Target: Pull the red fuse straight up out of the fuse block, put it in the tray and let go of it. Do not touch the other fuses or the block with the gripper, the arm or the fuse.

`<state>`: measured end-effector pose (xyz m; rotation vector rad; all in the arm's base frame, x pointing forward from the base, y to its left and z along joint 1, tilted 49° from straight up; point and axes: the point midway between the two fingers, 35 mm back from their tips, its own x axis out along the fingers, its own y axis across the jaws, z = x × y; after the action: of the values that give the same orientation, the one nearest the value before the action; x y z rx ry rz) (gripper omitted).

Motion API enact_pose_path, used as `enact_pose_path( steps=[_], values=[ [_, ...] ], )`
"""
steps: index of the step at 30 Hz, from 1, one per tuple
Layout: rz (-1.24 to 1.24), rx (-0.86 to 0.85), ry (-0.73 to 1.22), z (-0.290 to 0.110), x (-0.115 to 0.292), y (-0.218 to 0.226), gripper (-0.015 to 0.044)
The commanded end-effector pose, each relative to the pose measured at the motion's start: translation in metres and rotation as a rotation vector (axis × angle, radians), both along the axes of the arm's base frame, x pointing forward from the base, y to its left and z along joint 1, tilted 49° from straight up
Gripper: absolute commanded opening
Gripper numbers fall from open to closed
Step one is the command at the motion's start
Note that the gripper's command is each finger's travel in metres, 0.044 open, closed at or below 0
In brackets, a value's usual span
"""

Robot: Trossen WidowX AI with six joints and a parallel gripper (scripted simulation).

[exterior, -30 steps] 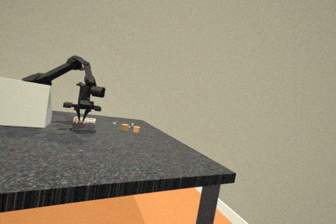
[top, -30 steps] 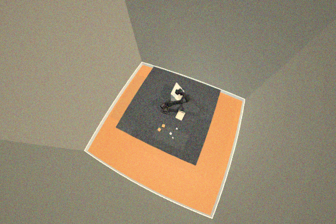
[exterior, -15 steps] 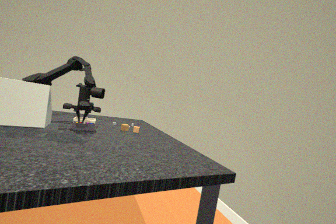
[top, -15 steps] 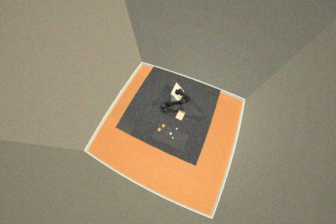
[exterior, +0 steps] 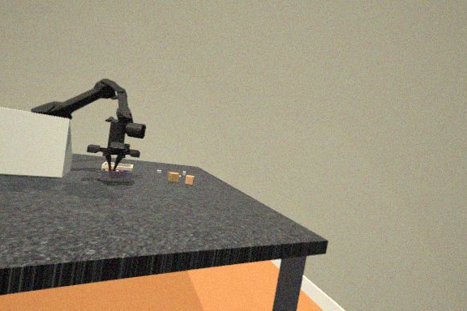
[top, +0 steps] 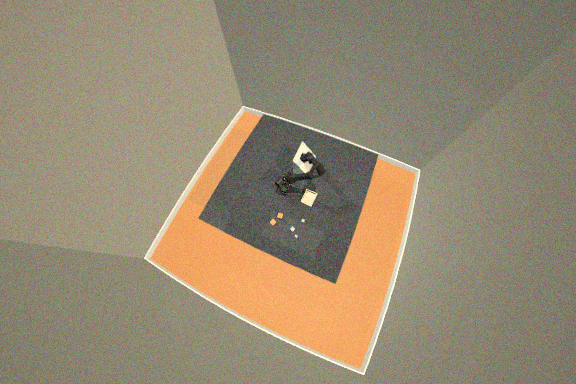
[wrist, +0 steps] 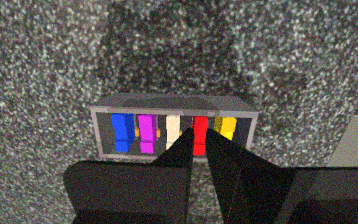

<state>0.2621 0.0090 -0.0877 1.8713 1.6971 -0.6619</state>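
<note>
The grey fuse block (wrist: 140,102) lies ahead in the wrist view. Blue (wrist: 122,131), purple (wrist: 147,131), white (wrist: 173,128), red (wrist: 200,124) and yellow (wrist: 227,126) fuses stand in it in a row. My gripper (wrist: 198,134) (exterior: 112,169) points down, with a fingertip against each side of the red fuse; it looks shut on it. The red fuse is in its slot in line with the others. The left finger passes close to the white fuse and the right one close to the yellow; contact cannot be told. The cream tray (top: 309,198) is beside the arm, outside the wrist view.
A large white box (exterior: 25,142) (top: 302,152) stands by the arm; its edge shows at the right of the wrist view (wrist: 347,145). Two orange cubes (exterior: 173,176) (exterior: 190,180) and small white pieces (top: 292,229) (top: 303,220) lie on the dark table (exterior: 147,227).
</note>
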Motion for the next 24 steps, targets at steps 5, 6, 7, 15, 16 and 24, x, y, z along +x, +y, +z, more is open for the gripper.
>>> enact_pose_path(
  steps=[5, 6, 7, 15, 16, 24],
  values=[
    [0.0, 0.0, -0.001, 0.0002, 0.0001, -0.0002, 0.0],
    [0.0, 0.0, -0.001, 0.0002, 0.0001, -0.0002, 0.0],
    [0.0, 0.0, -0.001, 0.0002, 0.0001, -0.0002, 0.0],
    [-0.001, -0.001, 0.0, 0.0021, 0.0, -0.0026, 0.0],
    [-0.001, -0.001, 0.0, 0.0024, 0.0, -0.003, 0.0],
    [-0.001, -0.001, 0.0, 0.0048, -0.0002, -0.0059, 0.0]
  ],
)
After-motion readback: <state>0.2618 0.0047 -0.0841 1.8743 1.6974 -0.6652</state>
